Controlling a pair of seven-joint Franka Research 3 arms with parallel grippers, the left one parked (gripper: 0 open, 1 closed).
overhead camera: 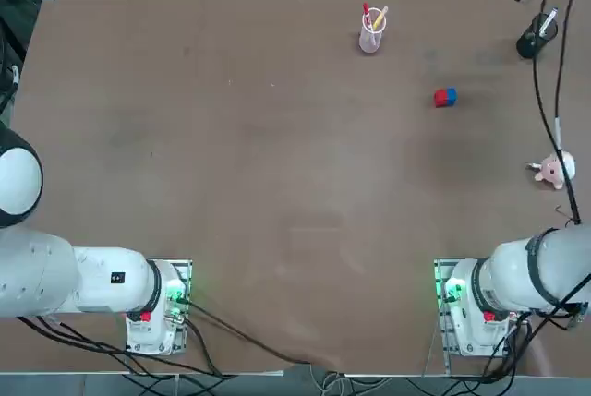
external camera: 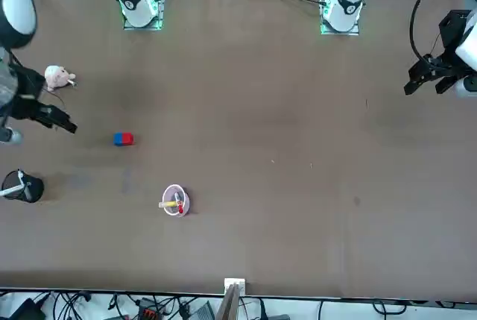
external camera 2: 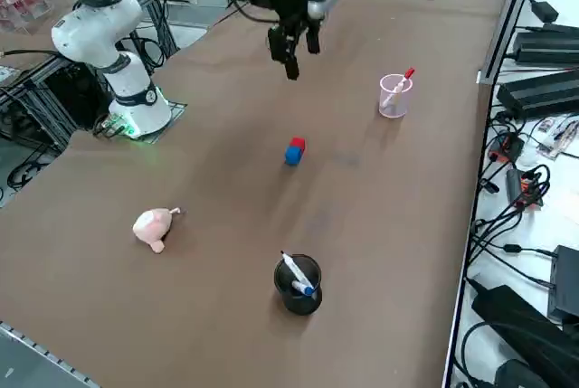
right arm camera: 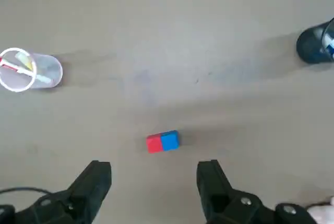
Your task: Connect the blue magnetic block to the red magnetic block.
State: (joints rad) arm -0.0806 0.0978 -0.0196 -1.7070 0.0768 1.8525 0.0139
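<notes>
My right gripper (right arm camera: 154, 167) is released — its two fingers stand wide apart above the table (overhead camera: 277, 165), with bare air between them. From the wrist I see the task's two blocks lying on the tabletop below the gripper, a little ahead of the fingertips and off to neither finger in particular, roughly in line with the opening. The red block (right arm camera: 154, 143) and the blue block (right arm camera: 169, 140) sit side by side, faces touching, with the blue one on my right and the red one on my left; both are apart from the fingers.

Around them, I have the pink cup (overhead camera: 370, 37) with pens in it, farther out and to the left of the blocks. The black cup (external camera 2: 298, 287), also holding pens, stands upright farther out and to the right. The pink pig toy (external camera 2: 155, 227) lies to the right as well — nearer my side of the table than the blocks are
</notes>
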